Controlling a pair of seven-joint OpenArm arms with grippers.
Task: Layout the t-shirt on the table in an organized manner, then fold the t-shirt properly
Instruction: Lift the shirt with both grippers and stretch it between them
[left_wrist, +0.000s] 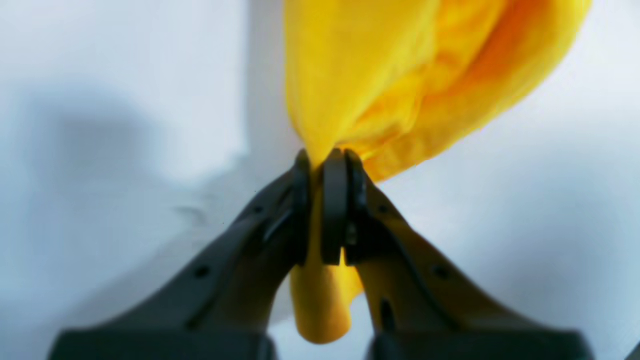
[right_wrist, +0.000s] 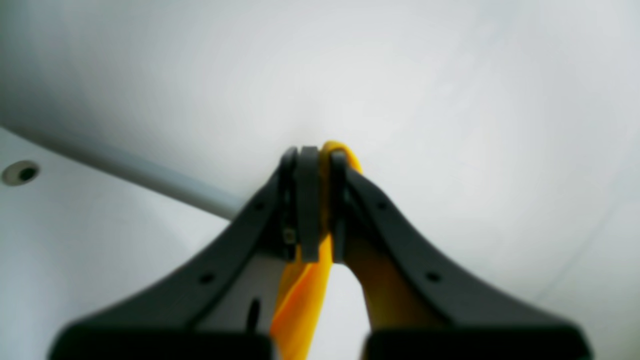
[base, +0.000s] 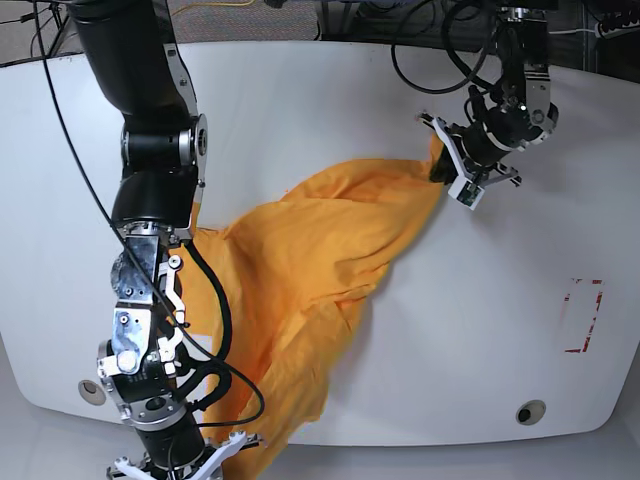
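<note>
T-shirt (base: 310, 250) (soft, creased cotton) stretched between hands, glossy table (base: 480, 320)

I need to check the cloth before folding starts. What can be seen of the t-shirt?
The t-shirt is plain orange-yellow, soft and creased, looking like cotton. It is stretched slantwise over the table, bunched rather than flat. The left gripper is shut on one gathered end, the right gripper shut on another fold. Its lower part hangs past the table's near edge. Neck and sleeves cannot be made out.
</note>
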